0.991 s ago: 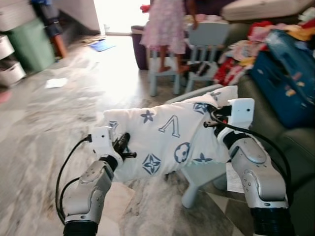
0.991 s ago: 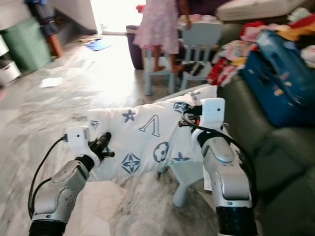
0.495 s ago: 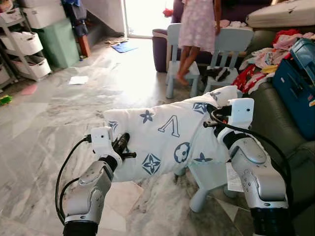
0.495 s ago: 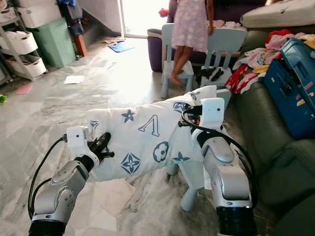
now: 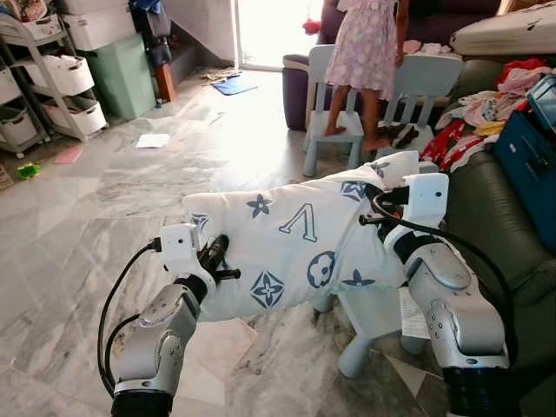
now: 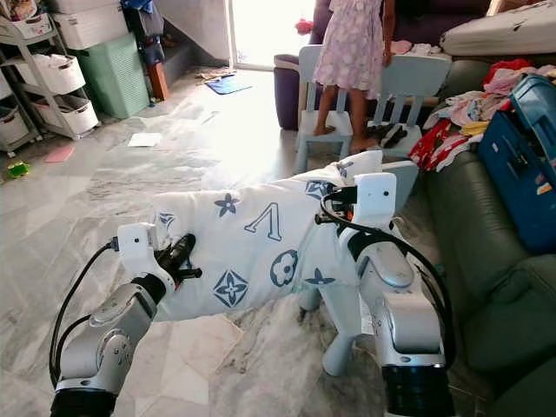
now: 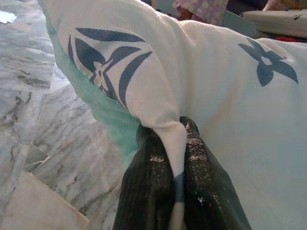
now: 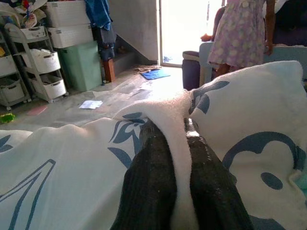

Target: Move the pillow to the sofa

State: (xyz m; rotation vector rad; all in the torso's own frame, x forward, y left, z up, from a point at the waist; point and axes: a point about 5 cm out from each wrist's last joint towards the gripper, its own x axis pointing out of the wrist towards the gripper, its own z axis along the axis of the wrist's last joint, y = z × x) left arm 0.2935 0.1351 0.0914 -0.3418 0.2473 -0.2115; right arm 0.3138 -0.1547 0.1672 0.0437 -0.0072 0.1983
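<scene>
Pillow [image 5: 295,248] hangs lifted between my left gripper [image 5: 215,257] and right gripper [image 5: 379,207], each's fingers pinching a fold. Carrying it onto the sofa [image 5: 491,217] remains.

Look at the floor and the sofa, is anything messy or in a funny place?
Yes. Loose white paper lies on the grey marble floor, with a pink scrap near the white shelf rack. Crumpled colourful clothes are heaped on the dark green sofa, beside a blue suitcase.

White pillow with navy flower-and-letter print [image 5: 295,248]: a large navy "V" is legible; no other text readable.
</scene>
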